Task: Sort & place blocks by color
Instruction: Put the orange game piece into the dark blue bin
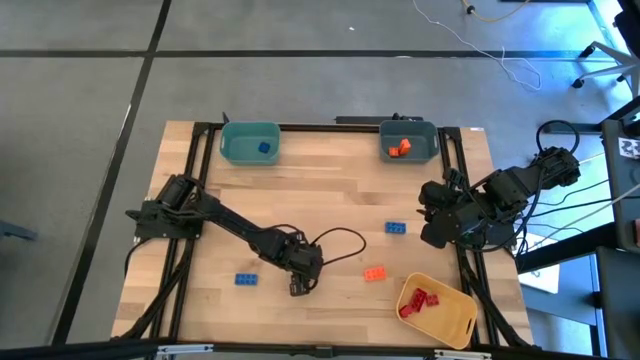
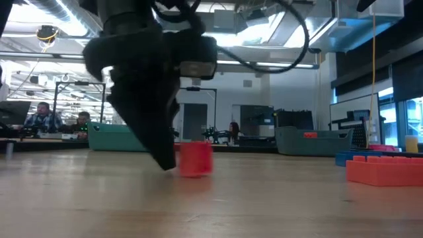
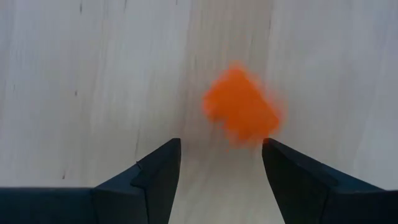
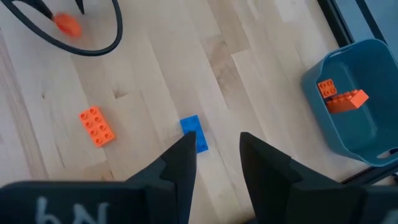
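Note:
My left gripper (image 1: 298,286) is open and low over the table's near middle. A small orange block (image 3: 241,112) stands on the wood just ahead of its fingertips (image 3: 221,163); in the low view it sits beside the dark fingers (image 2: 165,155), and I cannot tell if they touch. My right gripper (image 1: 434,222) is open above the table's right side, over a blue block (image 4: 194,132). Loose on the wood are an oblong orange block (image 1: 374,273) and another blue block (image 1: 247,279).
At the far edge, a teal bin (image 1: 250,142) holds a blue block and a grey-blue bin (image 1: 408,142) holds orange blocks. A yellow bin (image 1: 437,310) with red blocks lies at the near right. A black cable loop (image 1: 335,240) trails by the left gripper.

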Robot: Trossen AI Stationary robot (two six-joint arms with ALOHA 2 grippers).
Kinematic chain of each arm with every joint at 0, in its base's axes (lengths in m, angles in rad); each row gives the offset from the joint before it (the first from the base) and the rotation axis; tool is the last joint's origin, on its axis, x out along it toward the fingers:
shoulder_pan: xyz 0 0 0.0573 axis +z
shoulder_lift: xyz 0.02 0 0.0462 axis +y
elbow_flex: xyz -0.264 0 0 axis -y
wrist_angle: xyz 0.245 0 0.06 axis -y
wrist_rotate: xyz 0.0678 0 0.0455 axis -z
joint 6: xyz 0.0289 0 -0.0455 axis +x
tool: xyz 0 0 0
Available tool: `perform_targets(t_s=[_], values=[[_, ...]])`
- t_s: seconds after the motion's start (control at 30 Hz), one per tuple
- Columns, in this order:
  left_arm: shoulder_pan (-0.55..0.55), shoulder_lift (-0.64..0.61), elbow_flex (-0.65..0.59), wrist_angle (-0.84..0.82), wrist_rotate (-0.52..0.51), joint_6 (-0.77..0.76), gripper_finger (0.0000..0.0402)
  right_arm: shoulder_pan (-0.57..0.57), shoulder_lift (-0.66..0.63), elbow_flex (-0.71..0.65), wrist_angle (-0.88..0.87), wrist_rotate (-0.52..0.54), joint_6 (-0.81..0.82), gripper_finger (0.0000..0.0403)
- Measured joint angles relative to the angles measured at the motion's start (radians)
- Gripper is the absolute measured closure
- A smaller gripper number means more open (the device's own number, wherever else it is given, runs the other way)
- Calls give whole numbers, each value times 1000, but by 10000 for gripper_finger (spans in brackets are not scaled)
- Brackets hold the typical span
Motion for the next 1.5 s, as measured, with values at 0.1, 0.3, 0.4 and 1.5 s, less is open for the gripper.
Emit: perform_targets(t_s=[0.1, 0.3, 0.4, 1.5], values=[[0, -1, -13, 3, -5, 1, 183, 0, 0, 0, 5, 0, 1, 279], [0, -2, 20, -5, 20, 14, 183, 0, 0, 0, 25, 0, 0, 279], [0, -2, 69, -25, 46, 61, 183, 0, 0, 0, 29, 0, 0, 279], [102, 8, 197, -79, 173, 1258, 183, 0, 0, 0, 28, 3, -2, 279]])
